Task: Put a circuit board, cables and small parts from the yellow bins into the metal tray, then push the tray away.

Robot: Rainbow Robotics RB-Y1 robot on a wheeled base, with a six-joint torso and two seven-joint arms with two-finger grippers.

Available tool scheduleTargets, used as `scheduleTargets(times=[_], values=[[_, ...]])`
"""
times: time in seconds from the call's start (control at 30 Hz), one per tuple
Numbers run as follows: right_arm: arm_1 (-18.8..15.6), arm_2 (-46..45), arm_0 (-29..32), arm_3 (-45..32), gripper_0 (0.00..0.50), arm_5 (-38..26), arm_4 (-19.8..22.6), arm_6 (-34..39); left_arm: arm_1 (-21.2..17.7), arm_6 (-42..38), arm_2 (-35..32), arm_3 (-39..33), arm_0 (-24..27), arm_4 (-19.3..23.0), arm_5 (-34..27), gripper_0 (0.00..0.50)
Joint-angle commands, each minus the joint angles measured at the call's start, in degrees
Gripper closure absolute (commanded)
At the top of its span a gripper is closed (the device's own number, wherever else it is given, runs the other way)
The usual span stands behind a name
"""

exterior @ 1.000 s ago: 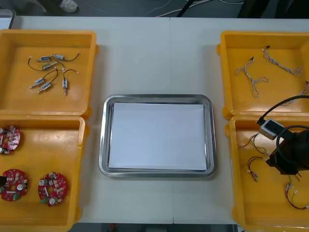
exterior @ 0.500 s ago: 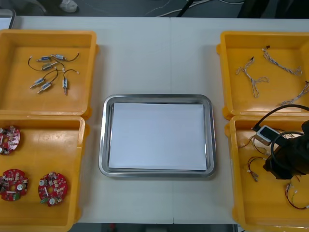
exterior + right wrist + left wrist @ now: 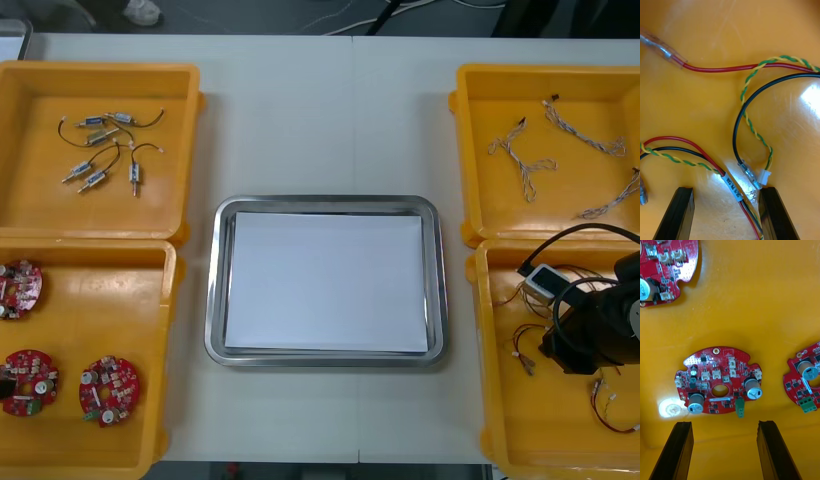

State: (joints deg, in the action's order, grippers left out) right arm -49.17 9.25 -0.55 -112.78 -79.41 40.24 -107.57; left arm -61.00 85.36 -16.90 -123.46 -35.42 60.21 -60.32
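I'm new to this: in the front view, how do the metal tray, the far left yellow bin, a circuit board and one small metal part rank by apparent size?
1. metal tray and far left yellow bin: too alike to rank.
2. round red circuit board.
3. small metal part.

The bins (image 3: pixel 100 68) were yellow, the tabletop (image 3: pixel 320 120) pale, the metal tray (image 3: pixel 214 290) shiny silver and white inside. Left of the tray the circuit boards (image 3: pixel 108 388) were red. Right of the tray lay a red cable (image 3: pixel 715 69), a black cable (image 3: pixel 734 127) and a twisted yellow-and-green cable (image 3: pixel 748 80); the right pincer (image 3: pixel 725 193) had black fingers (image 3: pixel 680 213)
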Motion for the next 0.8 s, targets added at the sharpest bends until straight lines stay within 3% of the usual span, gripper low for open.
scheduleTargets(times=[0.03, 0.37, 0.43, 0.47, 0.5, 0.53, 0.57, 0.6, 0.8], values=[[0.7, 1.0, 1.2, -0.4, 0.0, 0.5, -0.2, -3.0, -1.0, 0.9, 3.0, 0.1, -1.1, -2.6, 2.2, 0.0], [0.8, 1.4, 1.2, -0.3, 0.039, 0.7, -0.2, -3.0, 1.4, 0.9, 4.6, 0.1, -1.0, -4.4, 4.7, 0.0], [0.8, 1.4, 1.2, -0.4, 0.088, 0.7, -0.1, -3.0, 2.0, 1.0, 4.6, 0.2, -1.1, -4.8, 4.9, 0.0], [0.8, 1.4, 1.2, -0.3, 0.15, 0.7, -0.1, -3.0, 2.3, 1.0, 4.6, 0.2, -1.2, -5.0, 5.1, 0.0], [0.8, 1.4, 1.2, -0.3, 0.225, 0.7, -0.1, -3.0, 2.5, 1.1, 4.6, 0.1, -1.4, -5.3, 5.4, 0.0], [0.8, 1.4, 1.2, -0.3, 0.38, 0.8, -0.1, -3.0, 2.7, 1.1, 4.6, 0.2, -1.6, -5.5, 5.7, 0.0], [0.8, 1.4, 1.2, -0.3, 0.472, 0.8, -0.1, -3.0, 3.0, 1.1, 4.6, 0.2, -1.8, -5.7, 5.9, 0.0], [0.8, 1.4, 1.2, -0.4, 0.5, 0.8, -0.1, -3.0, 3.3, 1.1, 4.6, 0.2, -1.9, -5.8, 6.0, 0.0], [0.7, 1.4, 1.2, -0.3, 0.5, 1.3, -0.1, -3.0, 4.8, 1.6, 4.6, 0.1, -2.3, -6.9, 6.5, 0.0]])
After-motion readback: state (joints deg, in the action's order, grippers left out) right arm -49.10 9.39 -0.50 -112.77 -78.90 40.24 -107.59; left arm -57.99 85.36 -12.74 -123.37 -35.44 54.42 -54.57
